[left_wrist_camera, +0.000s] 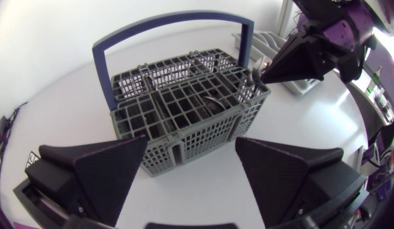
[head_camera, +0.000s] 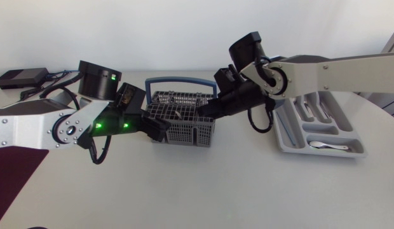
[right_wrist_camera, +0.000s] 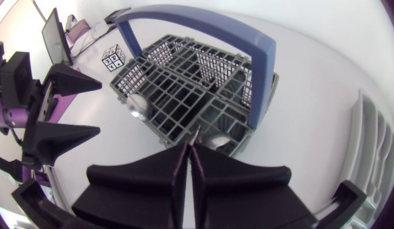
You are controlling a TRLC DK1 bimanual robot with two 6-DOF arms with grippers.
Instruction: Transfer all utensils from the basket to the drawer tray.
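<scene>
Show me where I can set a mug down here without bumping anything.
The broad bare table in front of the basket and tray is free. The strip between basket and tray is bare, but the right arm hangs over it. Crowded: the basket's ends, with open left jaws and right jaws shut on a utensil.

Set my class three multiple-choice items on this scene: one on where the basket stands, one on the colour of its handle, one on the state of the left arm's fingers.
1. Where is the basket relative to the drawer tray?
A. inside it
B. on the table, apart from it
C. stacked on top of it

2. What colour is the basket's handle?
A. red
B. blue
C. yellow

3. The left gripper has its fingers
A. open, holding nothing
B. shut on a spoon
C. shut on the handle

Answers:
1 B: bare table shows between basket and tray.
2 B: the hoop over the grey mesh is blue.
3 A: the fingers stand wide apart, the basket ahead of them.
</scene>
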